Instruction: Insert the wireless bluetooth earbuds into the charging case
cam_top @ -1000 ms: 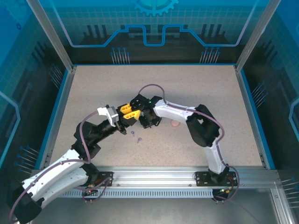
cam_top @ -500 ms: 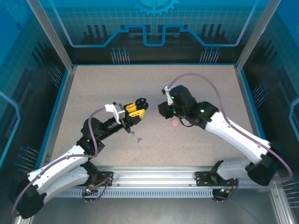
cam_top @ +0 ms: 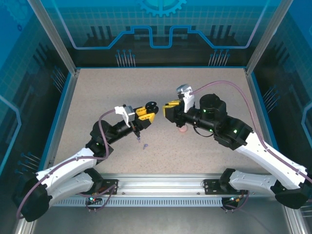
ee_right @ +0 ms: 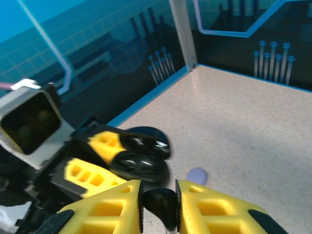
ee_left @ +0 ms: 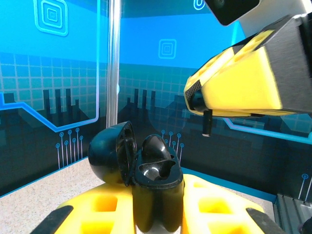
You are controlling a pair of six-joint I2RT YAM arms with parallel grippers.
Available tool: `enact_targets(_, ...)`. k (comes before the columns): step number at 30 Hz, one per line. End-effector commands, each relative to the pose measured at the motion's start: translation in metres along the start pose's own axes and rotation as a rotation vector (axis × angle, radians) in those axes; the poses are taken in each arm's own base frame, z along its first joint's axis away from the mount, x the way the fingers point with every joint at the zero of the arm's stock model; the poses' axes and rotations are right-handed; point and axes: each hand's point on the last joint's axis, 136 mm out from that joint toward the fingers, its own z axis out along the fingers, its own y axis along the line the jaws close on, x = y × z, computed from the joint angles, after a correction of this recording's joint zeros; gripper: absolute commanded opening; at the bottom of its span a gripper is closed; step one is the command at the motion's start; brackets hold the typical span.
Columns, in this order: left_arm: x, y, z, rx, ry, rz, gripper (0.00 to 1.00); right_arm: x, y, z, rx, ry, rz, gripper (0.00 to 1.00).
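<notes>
My left gripper (cam_top: 148, 111) (ee_left: 157, 197) is shut on an open black charging case (ee_left: 157, 187) (cam_top: 152, 105) and holds it above the table. The case's lid (ee_left: 108, 152) is swung back to the left. A glossy black earbud (ee_left: 156, 146) sits in one slot, and the slot beside it looks empty. My right gripper (cam_top: 169, 110) (ee_right: 158, 194) faces the case from the right, a short gap away, shut on a second black earbud (ee_right: 160, 204). That earbud's stem (ee_left: 206, 123) pokes out below the right fingers (ee_left: 243, 80). Two lilac earbuds (cam_top: 141, 142) lie on the table below the left gripper.
A pale pink round case (cam_top: 182, 129) lies on the table under the right arm. A small lilac round thing (ee_right: 197, 174) rests on the table beyond the right fingers. Aluminium posts and blue walls ring the speckled table (cam_top: 97, 97).
The right arm drew away from the left gripper and swung out to the right, then turned its gripper back toward the case. The left gripper sank slightly and moved right with the case.
</notes>
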Motion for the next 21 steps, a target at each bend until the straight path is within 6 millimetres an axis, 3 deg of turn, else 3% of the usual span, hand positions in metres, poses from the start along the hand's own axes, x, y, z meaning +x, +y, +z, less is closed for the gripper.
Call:
enact_targets(1, -0.021, -0.009, 0.002, 0.038, -0.067, 0.002, 0.00, -0.031, 0.031, -0.001, -0.071, -0.086, -0.086, 0.23)
enact_targets(8, -0.020, -0.009, 0.001, 0.039, -0.068, -0.008, 0.00, -0.032, 0.045, 0.016, -0.045, -0.092, -0.165, 0.23)
enact_targets(21, -0.020, -0.009, -0.001, 0.036, -0.071, -0.005, 0.00, -0.026, 0.033, 0.036, 0.038, -0.052, -0.202, 0.23)
